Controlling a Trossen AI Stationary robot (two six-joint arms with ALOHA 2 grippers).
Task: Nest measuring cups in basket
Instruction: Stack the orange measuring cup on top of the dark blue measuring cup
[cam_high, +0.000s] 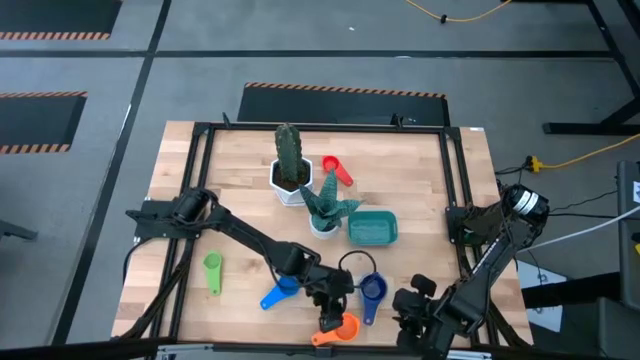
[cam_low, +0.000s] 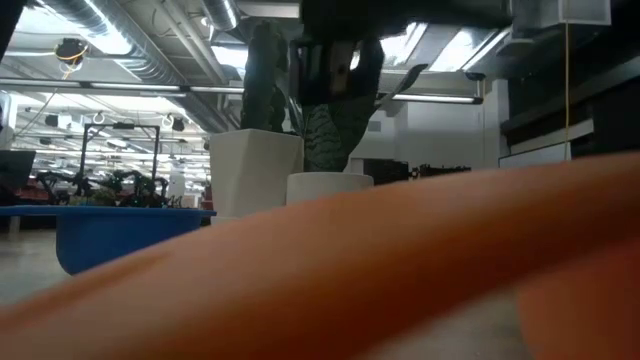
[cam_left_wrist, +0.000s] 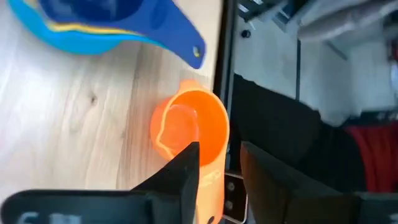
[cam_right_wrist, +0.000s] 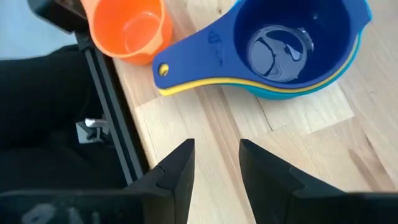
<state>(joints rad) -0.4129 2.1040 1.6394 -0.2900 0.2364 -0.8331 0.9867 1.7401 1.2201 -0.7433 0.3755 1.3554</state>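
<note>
**Q:** Where are the task items, taking the shallow teal plastic basket (cam_high: 373, 228) as reference?

**A:** The small orange plastic measuring cup (cam_high: 338, 328) lies well in front of the basket, at the tabletop (cam_high: 420, 180) front edge. The left gripper (cam_left_wrist: 219, 163) has its fingers slightly spread above the cup, not yet around its handle. A nested stack of dark blue, yellow and light blue plastic cups (cam_right_wrist: 292, 46) lies between cup and basket. The right gripper (cam_right_wrist: 216, 163) waits near that stack, fingers spread, holding nothing.

**Q:** Failure risks?

**A:** The orange cup overhangs the black frame rail (cam_right_wrist: 109, 118); a loose grip could tip it off. The two white plant pots (cam_high: 305, 195) stand just beside the basket and may obstruct approach. A green cup (cam_high: 212, 270), a light blue cup (cam_high: 278, 292) and a red cup (cam_high: 338, 170) remain outside the basket.
</note>
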